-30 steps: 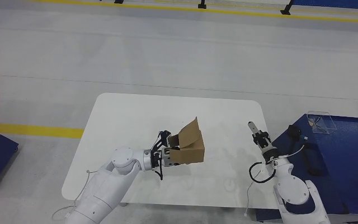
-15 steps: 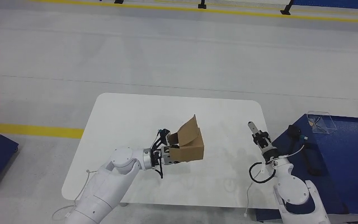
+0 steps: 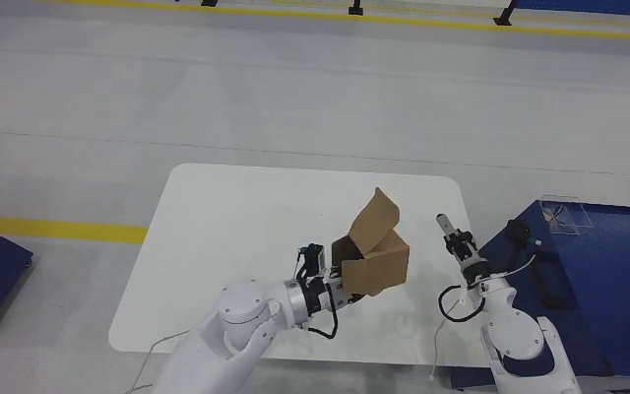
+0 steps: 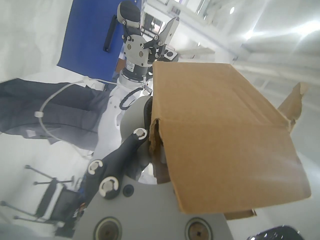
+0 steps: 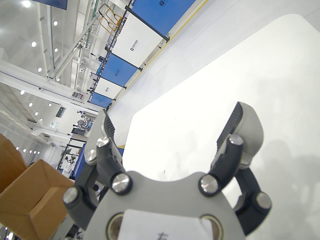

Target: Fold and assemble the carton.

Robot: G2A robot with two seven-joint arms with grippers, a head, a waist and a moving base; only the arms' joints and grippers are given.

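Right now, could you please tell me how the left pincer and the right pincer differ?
The left pincer is shut on the carton's wall; the right pincer is open and empty. The left pincer holds the carton over the near part of the table; the right pincer sits at the table's right edge, apart from the carton. Both have the same grey body with black links.

Wordmark logo on each of the partition panels (image 5: 135,44), blue and white alike, past the bench (image 5: 225,76) at 12 o'clock; sticker (image 5: 162,228) on right end effector (image 5: 171,108) base: print cut off, unreadable.
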